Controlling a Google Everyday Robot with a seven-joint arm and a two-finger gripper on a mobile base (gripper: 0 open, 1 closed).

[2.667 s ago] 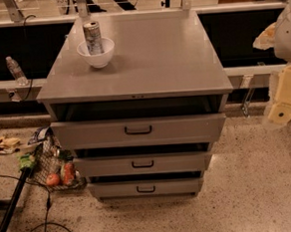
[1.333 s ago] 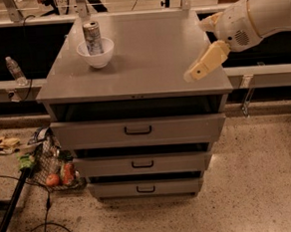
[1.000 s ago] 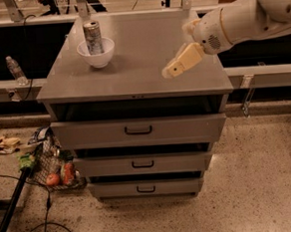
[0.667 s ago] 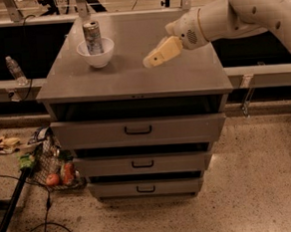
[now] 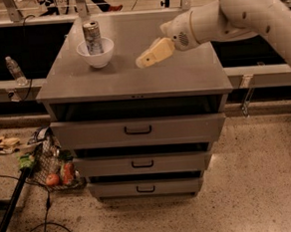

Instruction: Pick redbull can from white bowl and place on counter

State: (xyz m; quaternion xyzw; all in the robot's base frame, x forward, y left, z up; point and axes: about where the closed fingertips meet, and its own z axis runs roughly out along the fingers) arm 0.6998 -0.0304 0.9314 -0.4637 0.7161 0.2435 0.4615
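The redbull can, slim and silver-grey, stands upright in the white bowl at the back left of the counter. My gripper, with cream-coloured fingers, hangs over the middle of the counter, to the right of the bowl and apart from it. It holds nothing. The white arm reaches in from the upper right.
The grey cabinet has three black-handled drawers below the top. A clear plastic bottle stands on a ledge at the left. A net of fruit and cables lie on the floor at the lower left.
My gripper has swung in from the right edge of the view and moved left across the counter toward the bowl. The can and bowl have not moved.
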